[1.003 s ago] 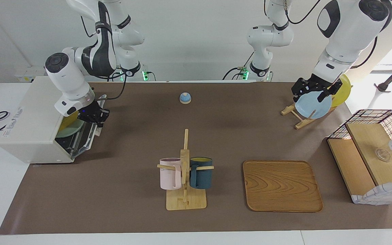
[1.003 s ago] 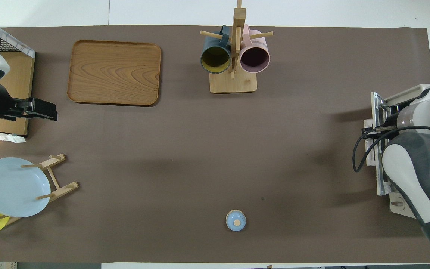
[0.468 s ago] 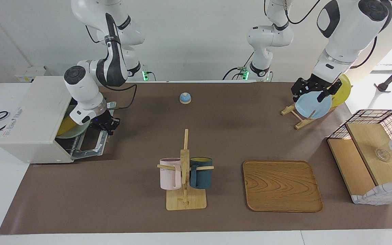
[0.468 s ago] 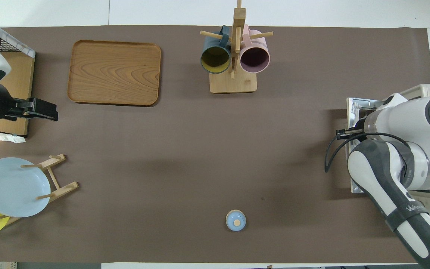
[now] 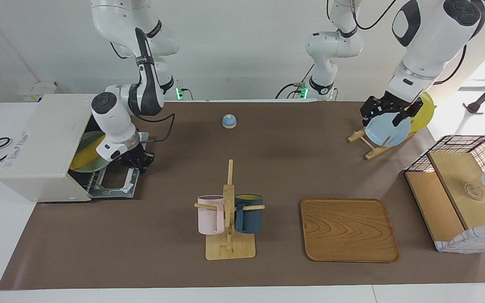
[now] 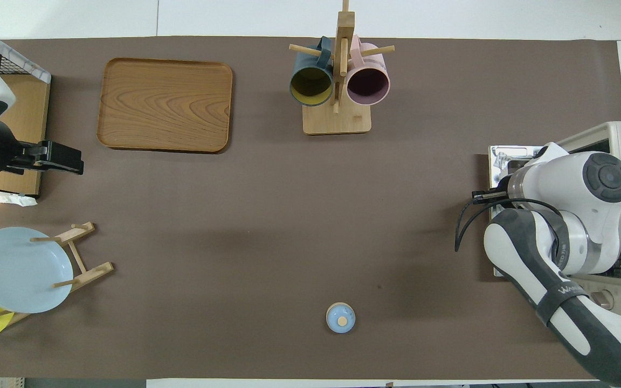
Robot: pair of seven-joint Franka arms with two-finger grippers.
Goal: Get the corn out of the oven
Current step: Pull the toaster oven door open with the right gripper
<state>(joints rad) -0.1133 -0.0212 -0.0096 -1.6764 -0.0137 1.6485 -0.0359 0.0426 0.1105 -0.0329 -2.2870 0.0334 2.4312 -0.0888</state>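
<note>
Cream-white oven [image 5: 40,147] sits at the right arm's end of the worktop [image 5: 267,168], its door [image 5: 116,185] folded down flat onto the brown mat. Inside, on a pale green plate [image 5: 89,162], lies the corn [image 5: 84,155], yellow, tilted on the plate; only part of it shows past the oven's wall. From overhead my arm hides the oven's mouth.

My right gripper [image 5: 138,162] hangs over the lowered door, just beside the opening, fingertips closed together and holding nothing. It does not touch the corn.

My left gripper [image 5: 387,110] waits high beside the shelf at the left arm's end, between the tray and the plate rack at the edge nearest the robots, fingers spread wide off to the side of the light blue plate [image 5: 387,130]. A yellow plate [image 5: 422,111] stands in the same rack. Contact with the blue plate: none.

Other items:
- small blue bell [image 5: 229,121], near the worktop's edge by the robots, mid-length
- wooden mug tree [image 5: 230,227] with a pink mug [image 5: 210,214] and a dark blue mug [image 5: 249,213], toward the edge farthest from the robots
- wooden tray [image 5: 349,229] beside the mug tree, toward the left arm's end
- wire-and-wood shelf [image 5: 461,193] at the left arm's end
</note>
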